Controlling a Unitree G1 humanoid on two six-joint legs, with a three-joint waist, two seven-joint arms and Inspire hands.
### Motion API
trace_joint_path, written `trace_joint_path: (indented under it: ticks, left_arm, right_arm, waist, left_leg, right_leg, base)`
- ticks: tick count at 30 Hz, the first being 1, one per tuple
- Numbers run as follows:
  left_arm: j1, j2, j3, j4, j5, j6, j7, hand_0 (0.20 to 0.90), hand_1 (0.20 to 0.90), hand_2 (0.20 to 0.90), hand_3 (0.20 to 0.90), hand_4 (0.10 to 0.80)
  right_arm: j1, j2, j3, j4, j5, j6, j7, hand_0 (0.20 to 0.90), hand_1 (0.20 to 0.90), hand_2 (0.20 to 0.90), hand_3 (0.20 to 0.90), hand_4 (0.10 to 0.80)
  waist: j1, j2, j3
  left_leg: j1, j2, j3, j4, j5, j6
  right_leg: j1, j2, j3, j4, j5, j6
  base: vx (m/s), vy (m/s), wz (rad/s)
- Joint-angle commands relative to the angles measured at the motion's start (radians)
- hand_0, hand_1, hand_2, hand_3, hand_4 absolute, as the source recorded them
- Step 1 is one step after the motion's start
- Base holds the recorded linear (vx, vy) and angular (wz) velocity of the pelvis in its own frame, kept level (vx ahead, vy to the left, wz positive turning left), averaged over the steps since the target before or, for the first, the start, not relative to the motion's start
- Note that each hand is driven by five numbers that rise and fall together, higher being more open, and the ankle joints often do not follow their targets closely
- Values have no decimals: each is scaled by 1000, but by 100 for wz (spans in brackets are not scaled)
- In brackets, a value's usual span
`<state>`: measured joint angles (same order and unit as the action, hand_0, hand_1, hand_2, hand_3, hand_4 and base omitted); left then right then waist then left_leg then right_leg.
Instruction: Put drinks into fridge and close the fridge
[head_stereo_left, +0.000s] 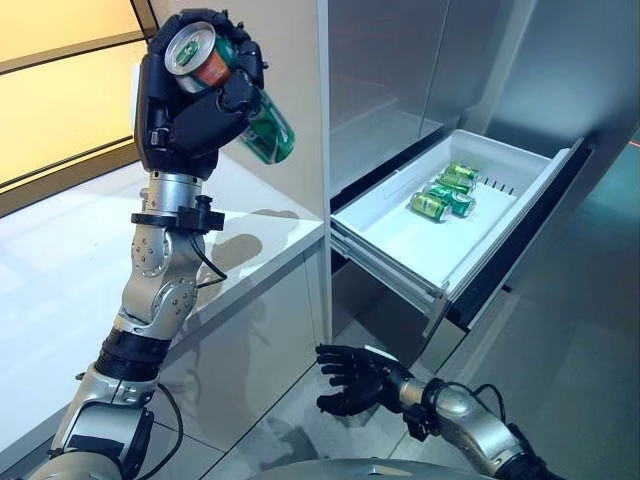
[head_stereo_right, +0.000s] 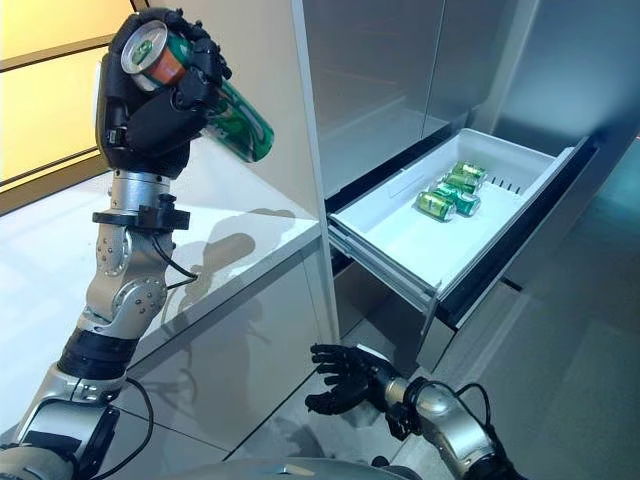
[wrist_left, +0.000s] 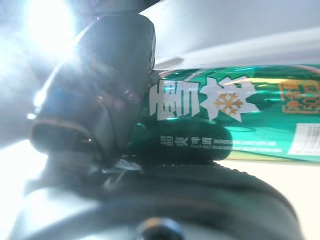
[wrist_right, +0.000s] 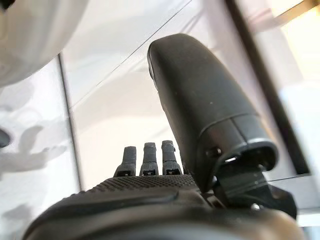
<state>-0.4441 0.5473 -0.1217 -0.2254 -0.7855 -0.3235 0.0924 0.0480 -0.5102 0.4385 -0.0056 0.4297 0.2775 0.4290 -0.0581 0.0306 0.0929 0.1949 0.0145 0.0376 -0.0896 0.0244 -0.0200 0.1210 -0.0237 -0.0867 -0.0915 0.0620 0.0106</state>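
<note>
The fridge (head_stereo_left: 420, 90) stands ahead of me with its white drawer (head_stereo_left: 400, 235) pulled out, a few green cans (head_stereo_left: 445, 190) lying at its far end; the white counter (head_stereo_left: 60, 260) is at my left; my left hand (head_stereo_left: 185, 110) is raised above it, fingers and thumb wrapped round a green can (head_stereo_left: 262, 128), held tilted; I judge it rigid but thin-walled, smooth, likely slippery, so grip mid-body firmly without crushing; my right hand (head_stereo_left: 352, 378) hangs low, fingers loosely spread, empty.
</note>
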Motion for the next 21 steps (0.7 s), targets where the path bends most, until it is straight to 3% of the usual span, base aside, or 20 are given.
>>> trace_joint_path:
  ticks: [1, 3, 7, 13, 21]
  left_arm:
    - [-138, 96, 21, -61, -27, -82, -71, 300, 300, 300, 200, 100]
    - [-115, 99, 27, -58, -50, -81, -118, 300, 300, 300, 200, 100]
    - [-90, 98, 34, -60, -88, -60, -192, 300, 300, 300, 200, 100]
    - [-74, 99, 30, -101, -106, 3, -229, 300, 300, 300, 200, 100]
    - [-98, 80, -29, -143, -37, 63, -201, 300, 300, 300, 200, 100]
  right_arm:
    - [-150, 11, -117, -205, 215, -54, 26, 900, 900, 900, 900, 800]
    - [-218, -8, -171, -274, 319, -7, 20, 900, 900, 900, 900, 800]
    - [-314, -25, -218, -355, 406, -34, -39, 900, 900, 900, 900, 800]
    - [-382, -18, -260, -415, 366, -112, -134, 900, 900, 900, 900, 800]
    - [-406, -16, -206, -457, 336, -81, -167, 900, 900, 900, 900, 800]
  waist:
    - [-10, -52, -48]
    - [-10, -53, -50]
    - [-5, -53, -54]
    - [-4, -50, -59]
    - [-6, -52, -63]
  left_leg:
    - [-36, -81, 21, 2, -47, 59]
    - [-36, -79, 27, 2, -47, 58]
    - [-35, -77, 33, 2, -47, 60]
    - [-32, -73, 42, 2, -52, 65]
    - [-32, -67, 53, 2, -50, 65]
  right_leg:
    - [11, -25, 63, 13, -18, 62]
    - [10, -24, 64, 13, -17, 62]
    - [9, -23, 67, 13, -17, 59]
    - [10, -21, 79, 11, -15, 58]
    - [7, -21, 81, 10, -11, 60]
  base:
    - [0, 0, 0]
    - [-23, -13, -7]
    - [-17, -18, -10]
    - [-8, -12, -2]
    - [-13, -12, -4]
